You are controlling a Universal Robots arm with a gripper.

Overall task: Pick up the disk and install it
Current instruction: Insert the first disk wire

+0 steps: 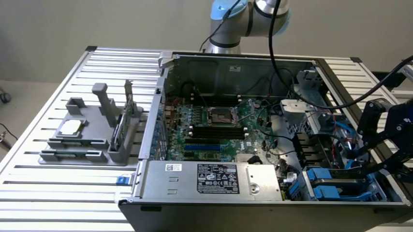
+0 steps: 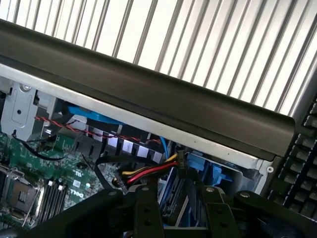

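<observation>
Disk point(image 1: 337, 185): flat silver-metal drive framed in blue plastic, one counted, in black computer case point(image 1: 258, 207); one black gripper point(image 2: 178, 198) beside it, grip cannot be told.

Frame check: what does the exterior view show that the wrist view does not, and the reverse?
Exterior view: a grey parts tray holding a processor chip, on the exterior view's left of the open case; the grey power-supply box; the arm's upper joints.
Wrist view: a red, yellow and black cable bundle and a twisted red-black wire, seen close up.
Both: the green motherboard, the slatted table, blue drive brackets and the black gripper at the drive-bay corner.
</observation>
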